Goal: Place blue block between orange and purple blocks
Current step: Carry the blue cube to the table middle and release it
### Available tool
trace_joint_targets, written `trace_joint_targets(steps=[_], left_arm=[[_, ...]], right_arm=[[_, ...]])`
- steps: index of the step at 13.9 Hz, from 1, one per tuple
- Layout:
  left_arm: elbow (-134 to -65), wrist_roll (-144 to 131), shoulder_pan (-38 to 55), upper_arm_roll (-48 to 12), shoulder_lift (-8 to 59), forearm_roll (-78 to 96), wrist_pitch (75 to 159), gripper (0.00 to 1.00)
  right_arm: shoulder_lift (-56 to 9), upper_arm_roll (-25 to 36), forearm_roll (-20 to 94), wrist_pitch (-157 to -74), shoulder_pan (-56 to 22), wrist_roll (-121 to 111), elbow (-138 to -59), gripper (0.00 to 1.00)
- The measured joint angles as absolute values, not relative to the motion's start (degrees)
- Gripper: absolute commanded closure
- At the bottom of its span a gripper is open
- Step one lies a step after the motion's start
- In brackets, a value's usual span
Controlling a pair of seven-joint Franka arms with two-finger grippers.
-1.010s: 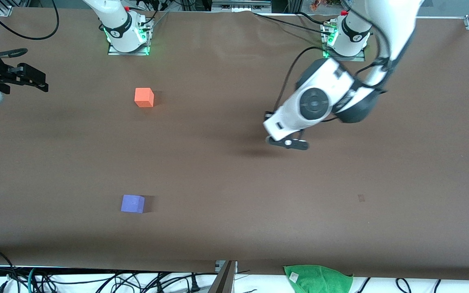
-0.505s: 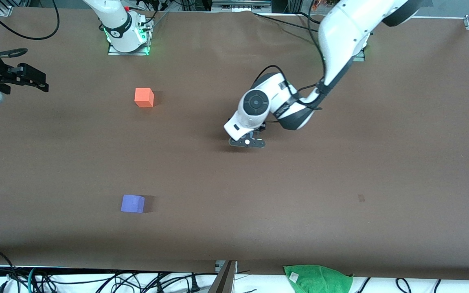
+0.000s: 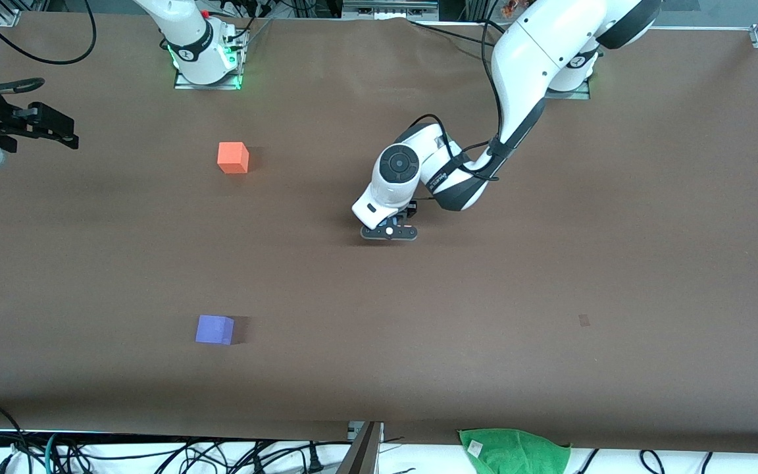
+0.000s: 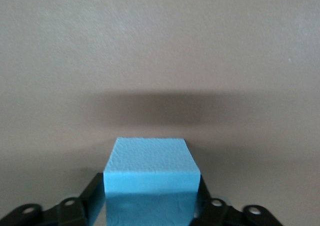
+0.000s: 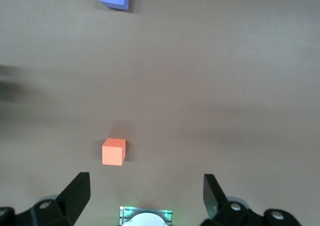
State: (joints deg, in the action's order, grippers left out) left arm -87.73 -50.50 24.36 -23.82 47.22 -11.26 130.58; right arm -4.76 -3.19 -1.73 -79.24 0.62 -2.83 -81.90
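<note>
The right hand (image 3: pixel 56 128) waited at the right arm's end of the bench (image 3: pixel 616 263), its fingers spread wide with nothing between them, as the right wrist view showed. Next came the orange block (image 3: pixel 233 158), sitting alone close to the right arm's base, and the purple block (image 3: pixel 214 330), well apart from it and much nearer the front camera, with bare bench between the two. Toward the middle, the left hand (image 3: pixel 389 232) hung low over the bench, letting go of the blue block (image 4: pixel 151 173); the left wrist view showed its fingers (image 4: pixel 85 198) loosely on both sides of the cube. That block was a pale sky-blue cube with a grainy matte top and crisp edges, looking like light foam, sitting level. I judged the carry to be ending: the block was being set down and released. The next move would call for opening the fingers the rest of the way and lifting the hand clear of the block.
</note>
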Motion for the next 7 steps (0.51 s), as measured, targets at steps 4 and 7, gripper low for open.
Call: trace_joint_targets(steps=[4, 7], left_arm=[[-86.07, -50.49, 23.89, -23.92, 45.88, -11.27, 128.87, 0.00], [-84.79, -50.47, 23.89, -24.22, 40.16, -10.95, 121.18, 0.00]], right_arm=[[-4.76, -3.19, -1.73, -79.25, 0.62, -2.83, -81.90, 0.00], [-4.76, -3.19, -1.73, -79.25, 0.62, -2.83, -81.90, 0.00]])
